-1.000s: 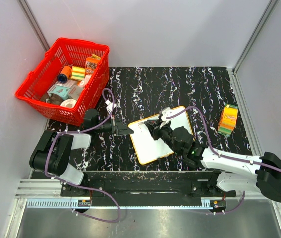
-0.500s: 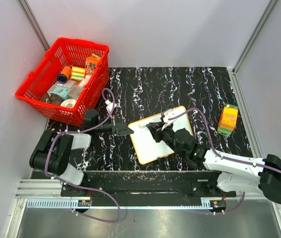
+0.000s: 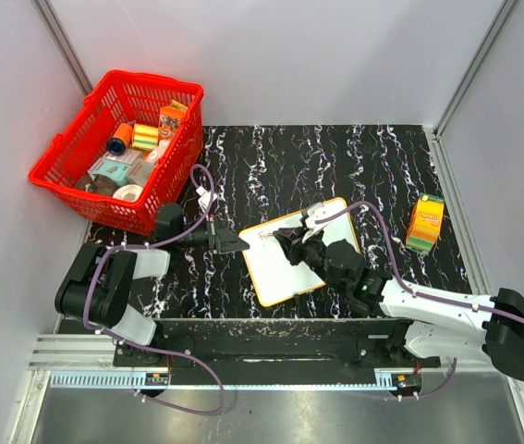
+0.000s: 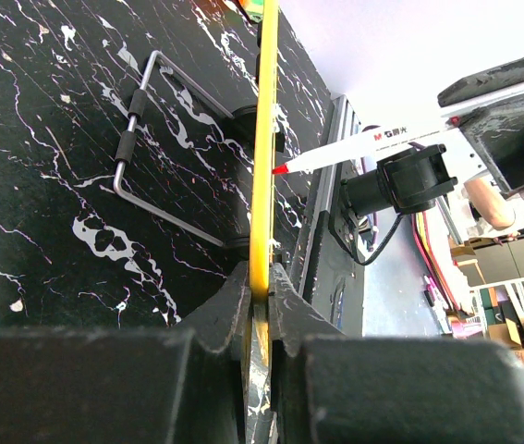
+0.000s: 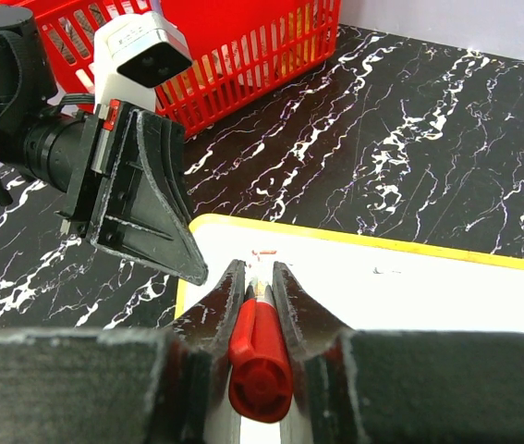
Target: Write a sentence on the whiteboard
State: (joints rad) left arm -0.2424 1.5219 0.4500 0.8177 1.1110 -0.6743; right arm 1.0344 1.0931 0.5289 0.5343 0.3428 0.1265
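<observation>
Currently: left gripper clamped tight on the left corner rim of the flat white rectangular whiteboard with thin orange-yellow rim. Right gripper over the whiteboard, pinched on a white marker with red end; tip touching the whiteboard near its left edge. Of the sentence, only short red strokes visible just past the tip. Red plastic basket well off the whiteboard's far-left corner.

Overhead view looks down; both wrist views sit close, sharing the whiteboard.

Flat yellow-rimmed whiteboard; sentence: tiny red marks
</observation>
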